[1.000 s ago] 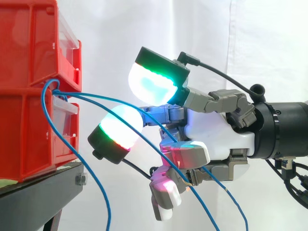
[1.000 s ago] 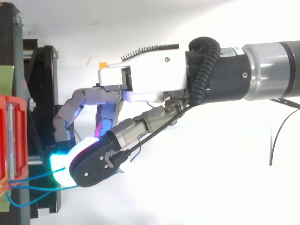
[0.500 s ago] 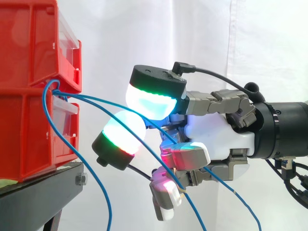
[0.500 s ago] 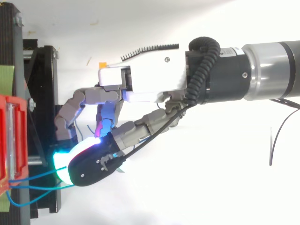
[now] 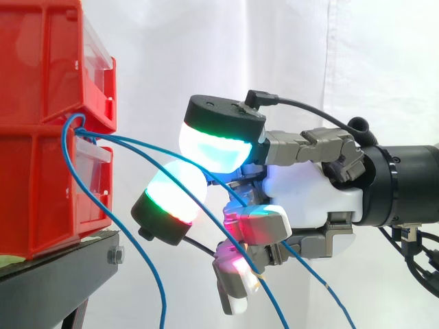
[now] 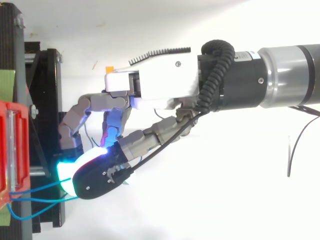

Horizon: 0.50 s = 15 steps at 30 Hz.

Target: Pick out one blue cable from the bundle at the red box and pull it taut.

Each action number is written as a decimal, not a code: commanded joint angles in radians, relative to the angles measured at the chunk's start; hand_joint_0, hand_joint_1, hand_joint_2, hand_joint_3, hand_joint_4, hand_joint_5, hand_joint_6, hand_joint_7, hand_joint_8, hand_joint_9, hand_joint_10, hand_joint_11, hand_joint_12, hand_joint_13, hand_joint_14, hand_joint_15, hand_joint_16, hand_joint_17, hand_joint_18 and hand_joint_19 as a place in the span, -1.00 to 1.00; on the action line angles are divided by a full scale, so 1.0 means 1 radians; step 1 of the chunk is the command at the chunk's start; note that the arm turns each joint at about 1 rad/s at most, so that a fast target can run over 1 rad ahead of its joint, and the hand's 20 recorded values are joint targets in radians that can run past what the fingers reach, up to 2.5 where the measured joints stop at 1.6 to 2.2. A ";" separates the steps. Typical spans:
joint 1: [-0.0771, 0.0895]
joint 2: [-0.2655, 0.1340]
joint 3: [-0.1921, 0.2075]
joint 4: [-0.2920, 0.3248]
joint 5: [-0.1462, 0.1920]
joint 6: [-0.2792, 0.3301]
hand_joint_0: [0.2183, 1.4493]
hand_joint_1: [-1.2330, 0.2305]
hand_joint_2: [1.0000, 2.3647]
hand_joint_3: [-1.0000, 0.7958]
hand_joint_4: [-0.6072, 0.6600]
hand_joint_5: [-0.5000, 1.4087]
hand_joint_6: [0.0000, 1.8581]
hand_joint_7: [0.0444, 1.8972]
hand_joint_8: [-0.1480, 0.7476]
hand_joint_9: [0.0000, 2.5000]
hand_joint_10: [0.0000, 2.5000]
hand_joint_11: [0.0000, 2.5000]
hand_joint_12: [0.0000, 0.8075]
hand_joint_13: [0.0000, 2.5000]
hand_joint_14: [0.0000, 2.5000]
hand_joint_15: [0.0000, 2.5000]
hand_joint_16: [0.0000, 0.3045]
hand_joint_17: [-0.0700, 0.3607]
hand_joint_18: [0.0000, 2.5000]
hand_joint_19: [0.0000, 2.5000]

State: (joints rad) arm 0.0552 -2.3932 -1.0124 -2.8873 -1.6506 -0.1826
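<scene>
**Hand pinching blue cable beside red bins**

Side view: the hand (image 5: pixel 309 199) comes in from the right with its fingers curled. Two big pads (image 5: pixel 212 147), glowing white-cyan with green and red rims, are pressed together on a blue cable (image 5: pixel 137 142). The cable leaves the gap between the stacked red bins (image 5: pixel 41 171) and slopes down-right between the pads. It then passes the palm and drops off the bottom edge. A slack strand (image 5: pixel 147 274) hangs from the same gap, just beside the black stand (image 5: pixel 55 274). Top view: the hand (image 6: pixel 160 80) reaches left, with the cable (image 6: pixel 40 187) running from the bins to the pads.
</scene>
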 commanded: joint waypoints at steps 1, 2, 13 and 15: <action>0.000 0.000 0.000 0.000 0.000 0.000 -0.34 -0.05 -0.98 -0.10 0.14 -0.67 -0.01 -0.24 0.02 -0.01 -0.98 -0.21 0.04 -0.14 -0.98 -0.46 -0.63 -0.08 -0.35 -0.40; 0.000 0.000 0.000 0.000 0.000 0.000 -0.33 -0.05 -0.98 -0.11 0.15 -0.67 -0.01 -0.24 0.02 -0.01 -0.98 -0.21 0.04 -0.14 -0.98 -0.46 -0.63 -0.08 -0.36 -0.41; 0.000 0.000 0.000 0.000 -0.001 0.000 -0.33 -0.03 -0.98 -0.15 0.15 -0.68 -0.02 -0.27 0.01 -0.03 -0.98 -0.22 0.02 -0.16 -0.98 -0.46 -0.64 -0.10 -0.37 -0.40; 0.000 0.000 0.000 0.000 -0.001 0.000 -0.33 -0.03 -0.98 -0.19 0.15 -0.67 -0.03 -0.26 0.00 -0.02 -0.98 -0.22 0.02 -0.16 -0.98 -0.46 -0.64 -0.10 -0.37 -0.40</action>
State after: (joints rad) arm 0.0552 -2.3931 -1.0125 -2.8876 -1.6521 -0.1826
